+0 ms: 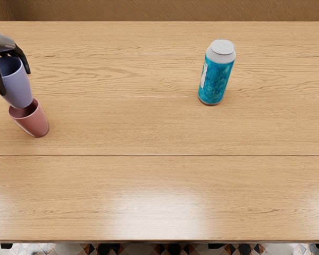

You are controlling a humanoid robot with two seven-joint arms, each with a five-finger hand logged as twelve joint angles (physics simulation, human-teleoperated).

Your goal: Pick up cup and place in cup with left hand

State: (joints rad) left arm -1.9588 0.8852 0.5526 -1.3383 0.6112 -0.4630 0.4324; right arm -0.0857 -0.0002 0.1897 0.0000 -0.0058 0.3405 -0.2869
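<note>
A wooden table (159, 186) carries an upright blue can (217, 79), right of centre. The left hand (14, 81) pinches a lavender cup (17, 87) around its upper part, base at the mouth of a pink cup (34, 124); whether inside, I cannot tell.

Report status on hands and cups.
Left hand gripping lavender cup at mouth of pink cup; nesting unclear. Right hand out of view. Drink can well clear of both cups.
</note>
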